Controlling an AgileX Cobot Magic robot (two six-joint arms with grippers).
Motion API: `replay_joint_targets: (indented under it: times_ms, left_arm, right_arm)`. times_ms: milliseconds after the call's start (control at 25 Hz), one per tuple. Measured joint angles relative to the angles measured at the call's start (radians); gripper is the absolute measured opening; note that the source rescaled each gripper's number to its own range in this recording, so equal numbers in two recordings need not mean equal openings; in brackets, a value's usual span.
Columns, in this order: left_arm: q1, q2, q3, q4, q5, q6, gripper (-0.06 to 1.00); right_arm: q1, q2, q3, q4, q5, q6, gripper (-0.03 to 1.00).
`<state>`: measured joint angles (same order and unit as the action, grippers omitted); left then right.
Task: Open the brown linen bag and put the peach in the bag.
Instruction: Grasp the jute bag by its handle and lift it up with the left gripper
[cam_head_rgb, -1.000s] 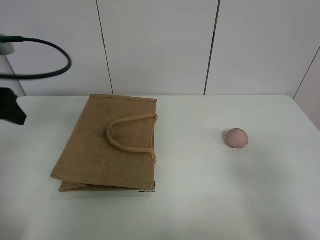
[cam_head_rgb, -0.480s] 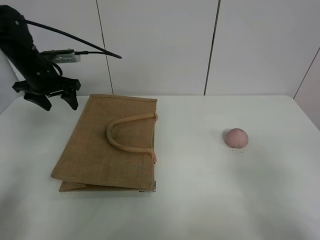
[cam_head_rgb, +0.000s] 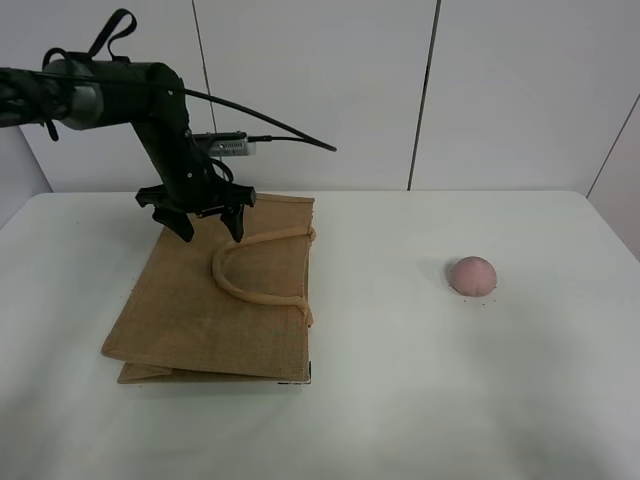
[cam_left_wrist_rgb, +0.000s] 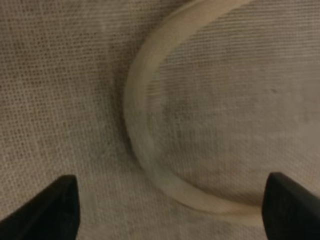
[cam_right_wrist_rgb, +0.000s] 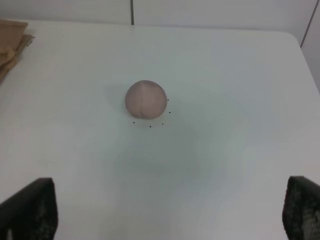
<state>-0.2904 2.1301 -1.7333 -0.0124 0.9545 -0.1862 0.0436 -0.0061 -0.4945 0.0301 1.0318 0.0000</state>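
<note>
The brown linen bag lies flat and closed on the white table, left of centre, its beige loop handle resting on top. My left gripper is open and hovers over the bag's far part, just above the handle. The left wrist view shows the handle curving over the weave between my two dark fingertips. The peach sits alone on the table at the right. It also shows in the right wrist view, well ahead of my open right gripper, which the exterior view does not show.
The white table runs wide around both things. A black cable arcs from the left arm toward the back wall panels. A corner of the bag shows in the right wrist view.
My left arm has swung in from the far left edge and now hangs over the bag's far part above the handle. The bag and the peach have not moved.
</note>
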Motion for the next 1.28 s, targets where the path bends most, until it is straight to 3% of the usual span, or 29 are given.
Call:
replay_joint_targets:
  times_ms: [480,880,1000,1120,1200,1240,1280]
  left_arm:
    - [0.001,0.115,0.000,0.039,-0.070,-0.026,1.00]
    - [0.001,0.200,0.000,0.024,-0.094,-0.026,0.99]
    - [0.001,0.205,0.000,0.018,-0.098,-0.026,0.83]
    - [0.000,0.206,-0.002,0.012,-0.102,-0.026,0.45]
    - [0.000,0.206,-0.011,0.012,-0.091,-0.026,0.15]
    - [0.000,0.206,-0.019,0.012,-0.079,-0.026,0.06]
    - [0.000,0.206,-0.027,0.012,-0.066,-0.026,0.05]
  right_arm:
    - [0.000,0.000,0.000,0.000,0.000,0.000,1.00]
    - [0.000,0.000,0.000,0.000,0.000,0.000,1.00]
    - [0.000,0.000,0.000,0.000,0.000,0.000,1.00]
    - [0.000,0.000,0.000,0.000,0.000,0.000,1.00]
    - [0.000,0.000,0.000,0.000,0.000,0.000,1.00]
    - [0.000,0.000,0.000,0.000,0.000,0.000,1.00]
    - [0.000,0.000,0.000,0.000,0.000,0.000,1.00]
